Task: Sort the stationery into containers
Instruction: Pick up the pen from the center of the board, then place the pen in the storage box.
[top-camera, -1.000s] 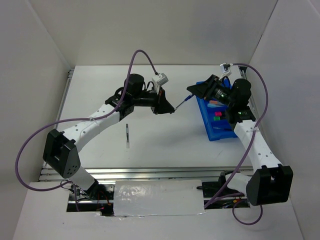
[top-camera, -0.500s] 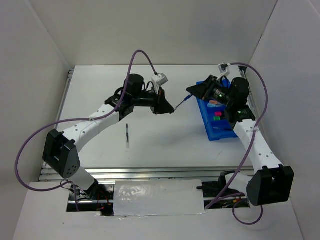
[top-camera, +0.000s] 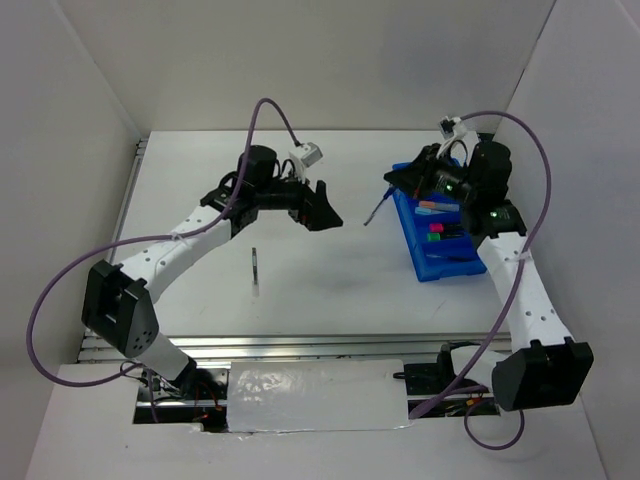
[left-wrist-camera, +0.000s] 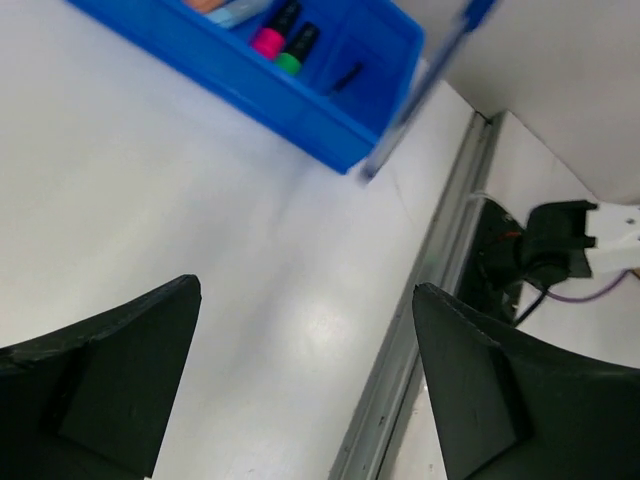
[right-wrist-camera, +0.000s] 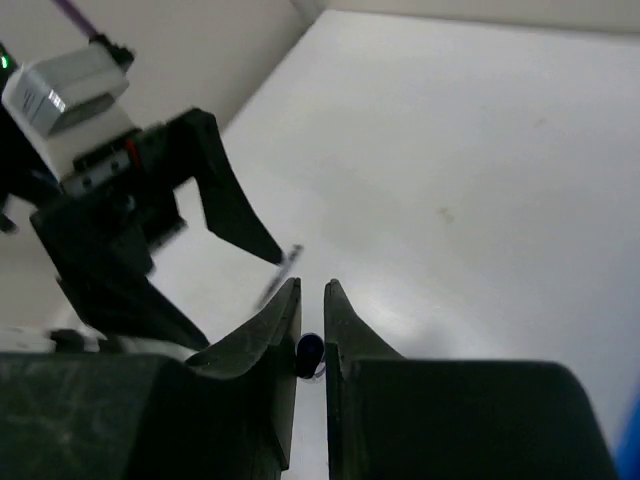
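We see the right gripper (top-camera: 393, 187) hanging over the table (top-camera: 300, 300) just off the 9 o'clock side of the blue tray (top-camera: 440, 268). Its jaws are pressed onto one end of a thin blue pen (top-camera: 375, 211), which slants down toward 7 o'clock, clear of the tray. In the right wrist view the two fingers (right-wrist-camera: 285, 330) pinch the pen (right-wrist-camera: 308, 350) between them. The left gripper (top-camera: 330, 205) hovers near the table's middle, at 9 o'clock from the pen, jaws spread wide and holding nothing. Its wrist view shows a pink-capped highlighter (left-wrist-camera: 268, 42) and a green-capped highlighter (left-wrist-camera: 297, 50) lying side by side in one tray compartment. A slim grey pen (top-camera: 256, 268) lies on the table toward 8 o'clock, well apart from both grippers.
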